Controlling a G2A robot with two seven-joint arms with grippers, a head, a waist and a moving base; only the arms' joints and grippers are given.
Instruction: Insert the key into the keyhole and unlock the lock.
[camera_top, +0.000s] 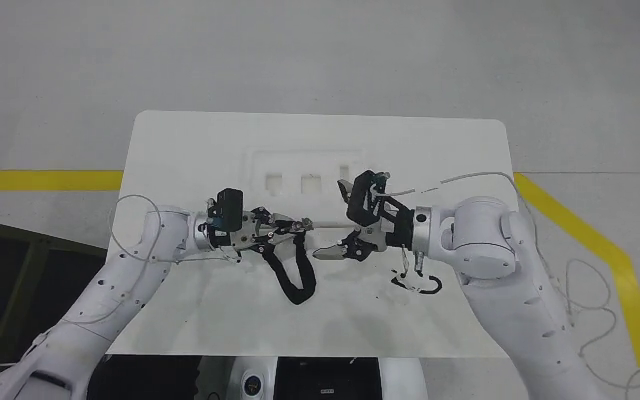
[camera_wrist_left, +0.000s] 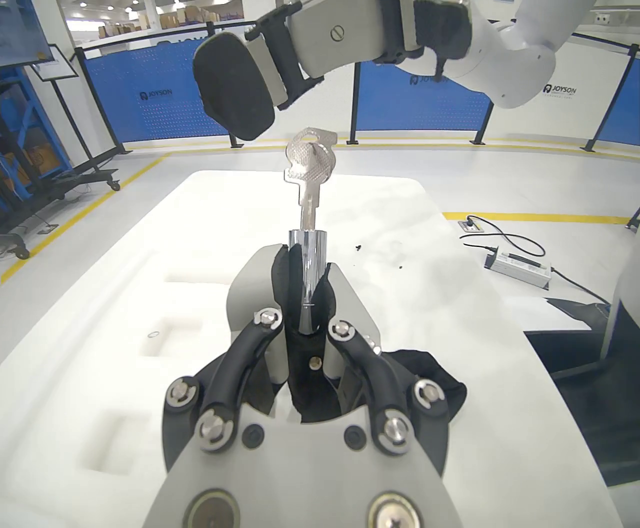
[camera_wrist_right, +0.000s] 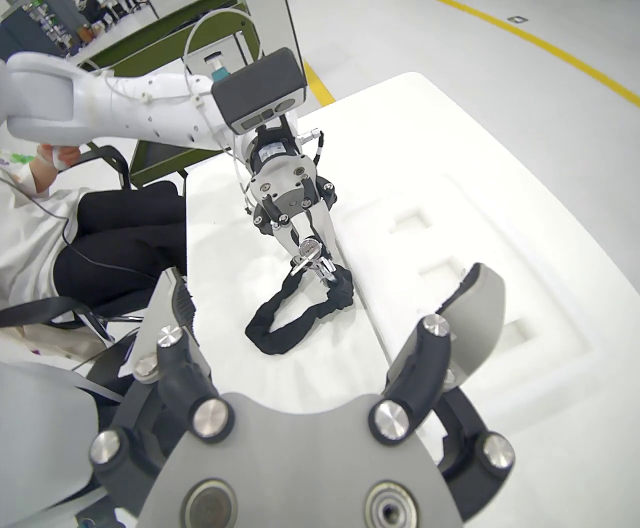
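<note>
Above the middle of the white table (camera_top: 200, 150), the left gripper (camera_wrist_left: 306, 261) is clenched on the chrome lock (camera_wrist_left: 308, 290), both fingers pressed against its barrel. The key (camera_wrist_left: 310, 160) is seated in the keyhole, its head projecting free. A black cable (camera_wrist_right: 295, 325) loops from the lock in the air above the table. The right gripper (camera_wrist_right: 325, 285) is spread wide, grasping nothing; one pad (camera_wrist_left: 235, 95) is just beside the key head, apart from it.

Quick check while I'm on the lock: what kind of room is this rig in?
Probably a factory or lab test hall: blue barrier panels fence off the cell, yellow lines mark the grey floor, and boxes are stacked at the back.
</note>
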